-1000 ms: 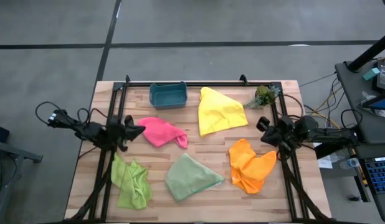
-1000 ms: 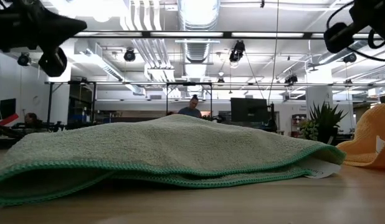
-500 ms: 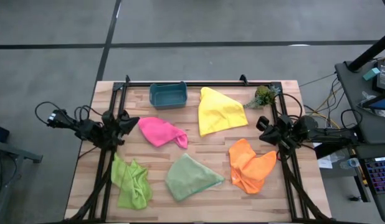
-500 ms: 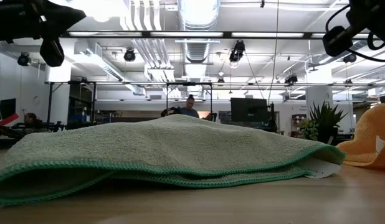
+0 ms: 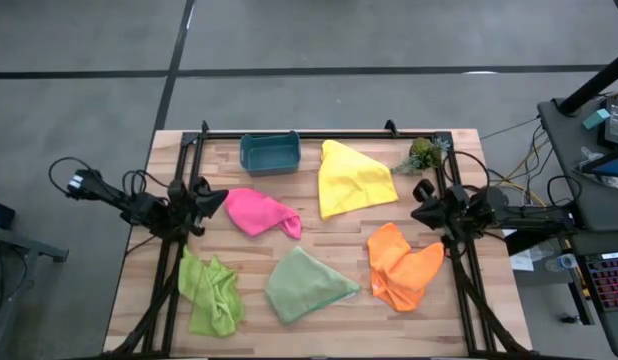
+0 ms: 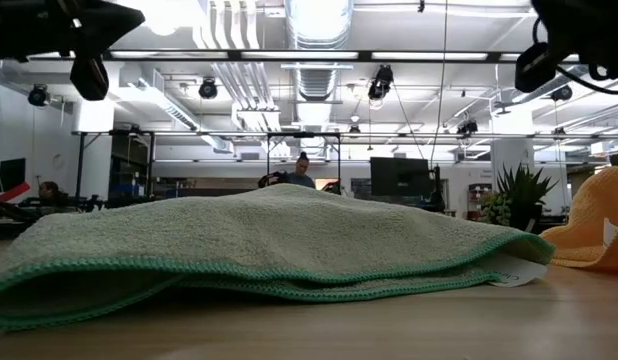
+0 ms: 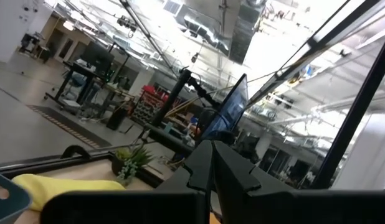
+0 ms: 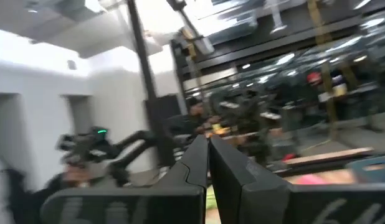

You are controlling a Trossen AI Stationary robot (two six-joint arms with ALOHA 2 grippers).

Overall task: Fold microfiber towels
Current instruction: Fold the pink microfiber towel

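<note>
Over the last second the left gripper point(image 5: 221, 199), fingers pressed together, has risen slightly near the pink towel point(image 5: 259, 212), while the right gripper point(image 5: 417, 210) edged slightly away from the orange towel point(image 5: 401, 265).

A large open robotics lab or workshop: exposed ceiling ducts point(image 6: 319, 20) and hanging lights overhead, metal-framed workbenches point(image 6: 239, 150) far behind, monitors point(image 6: 399, 177), a person point(image 6: 301, 172) working there, grey concrete floor point(image 5: 89, 40).
</note>
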